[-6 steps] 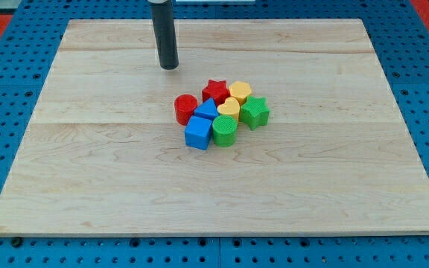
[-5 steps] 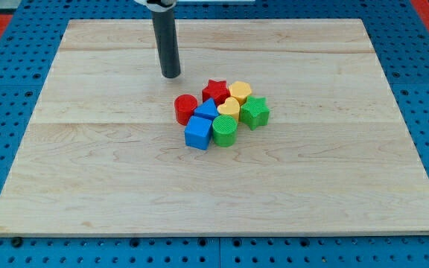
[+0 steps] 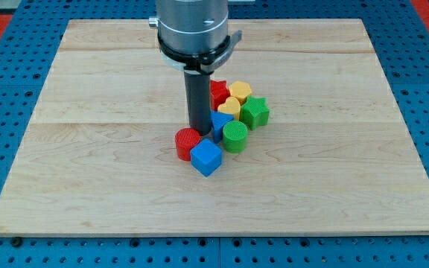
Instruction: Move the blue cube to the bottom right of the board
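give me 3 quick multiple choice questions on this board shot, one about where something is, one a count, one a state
1. Where is the blue cube relative to the red cylinder?
A. toward the view's bottom right of it
B. toward the view's top left of it
C. far off at the view's right edge

2. How many green blocks are on the board?
A. one
B. two
C. four

3. My tip is:
A. far from all blocks
B. down among the cluster, just above the blue cube
C. off the board

Answers: 1 A, the cube sits just below and right of the cylinder. 2 B, a green cylinder and a green star. 3 B, the rod ends between the red cylinder and the green cylinder.
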Controlling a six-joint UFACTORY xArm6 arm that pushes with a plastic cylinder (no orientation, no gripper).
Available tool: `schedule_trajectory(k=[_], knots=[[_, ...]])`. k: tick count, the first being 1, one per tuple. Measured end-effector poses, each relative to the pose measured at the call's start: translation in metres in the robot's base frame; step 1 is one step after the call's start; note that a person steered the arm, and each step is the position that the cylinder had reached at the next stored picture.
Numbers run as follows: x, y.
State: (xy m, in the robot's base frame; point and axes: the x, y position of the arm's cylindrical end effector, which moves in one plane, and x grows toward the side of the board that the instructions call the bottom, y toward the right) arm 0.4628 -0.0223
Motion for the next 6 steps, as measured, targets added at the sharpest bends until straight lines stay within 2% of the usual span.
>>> schedule_trajectory(k=[4, 6], knots=[[0.070, -0.008], [0.086, -0.022]])
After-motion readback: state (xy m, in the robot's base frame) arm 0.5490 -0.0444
